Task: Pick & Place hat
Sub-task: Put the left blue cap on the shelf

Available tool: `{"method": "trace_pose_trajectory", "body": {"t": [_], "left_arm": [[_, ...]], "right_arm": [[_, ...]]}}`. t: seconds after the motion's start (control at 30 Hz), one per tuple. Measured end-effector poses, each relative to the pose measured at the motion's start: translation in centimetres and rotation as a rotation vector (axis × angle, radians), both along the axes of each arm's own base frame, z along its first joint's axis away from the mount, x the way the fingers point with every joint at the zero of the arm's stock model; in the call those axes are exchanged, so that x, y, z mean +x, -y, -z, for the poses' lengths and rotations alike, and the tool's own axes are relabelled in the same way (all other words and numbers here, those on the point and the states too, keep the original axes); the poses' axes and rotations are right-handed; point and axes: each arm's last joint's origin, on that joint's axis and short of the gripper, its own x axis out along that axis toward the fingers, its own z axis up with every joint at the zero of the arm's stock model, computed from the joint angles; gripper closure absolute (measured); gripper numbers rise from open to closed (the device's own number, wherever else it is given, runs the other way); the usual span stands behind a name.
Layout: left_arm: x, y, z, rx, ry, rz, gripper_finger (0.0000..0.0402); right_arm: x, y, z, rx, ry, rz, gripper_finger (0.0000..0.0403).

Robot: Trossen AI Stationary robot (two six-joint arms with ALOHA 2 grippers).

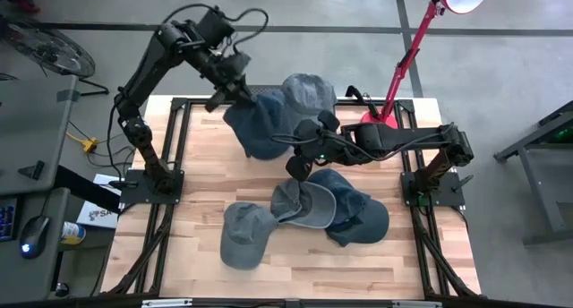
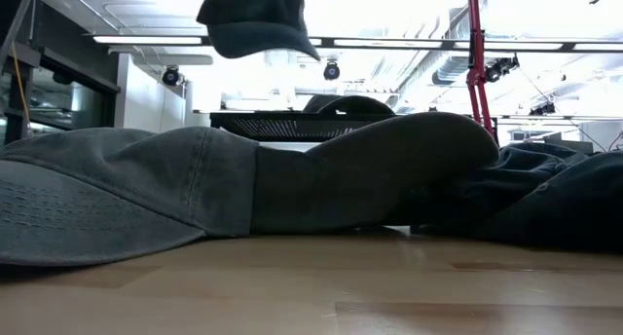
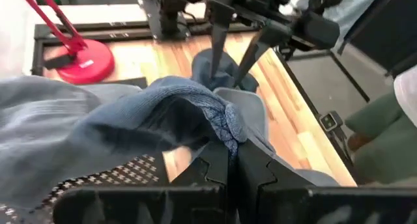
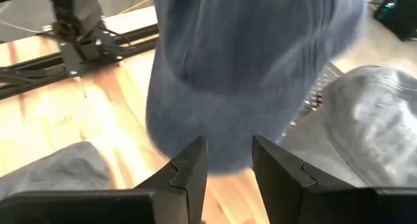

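A dark blue hat (image 1: 264, 122) hangs in the air over the table's far middle, and shows at the top of the low view (image 2: 258, 18). My left gripper (image 1: 235, 93) is shut on it from the far left. My right gripper (image 1: 300, 158) reaches in from the right, open, just at the near side of the hanging hat (image 4: 247, 68); whether it touches I cannot tell. A grey-blue hat (image 1: 310, 91) rests on a black mesh tray at the far edge. Two grey hats (image 1: 243, 235) (image 1: 303, 203) and a blue one (image 1: 351, 211) lie on the near half. My left gripper pinches the dark blue hat's edge (image 3: 225, 123) between its two shut fingers, where the cloth bunches into a fold. It comes slanting down from the far left. The hat is lifted clear of the table and hangs slack below the fingers.
A red lamp stands with its base (image 1: 380, 118) at the far right corner and its pole slanting up and right. Black frame rails run along both table sides. Bare wood (image 1: 201, 178) shows on the left half of the table.
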Motion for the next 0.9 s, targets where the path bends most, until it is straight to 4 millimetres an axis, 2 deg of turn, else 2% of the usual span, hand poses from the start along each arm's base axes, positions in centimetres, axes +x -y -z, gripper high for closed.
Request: {"method": "trace_pose_trajectory", "body": {"t": [0.17,0.37,0.57,0.9], "left_arm": [[-1.3,-2.1,0.1,0.003,0.032,-0.042,0.0401],[-1.5,-3.8,0.8,0.035,0.014,-0.076,0.0401],[-0.9,-5.6,2.0,0.05,-0.004,-0.074,0.0402],[1.2,-7.8,4.6,0.024,-0.036,-0.032,0.0402]], "right_arm": [[-0.2,0.1,0.1,-0.022,-0.014,0.043,0.0289],[-0.3,0.3,0.2,-0.038,-0.02,0.079,0.0289],[-0.4,0.5,0.2,-0.036,-0.019,0.102,0.0289],[-0.7,0.8,0.5,-0.017,-0.046,0.131,0.0289]]}}
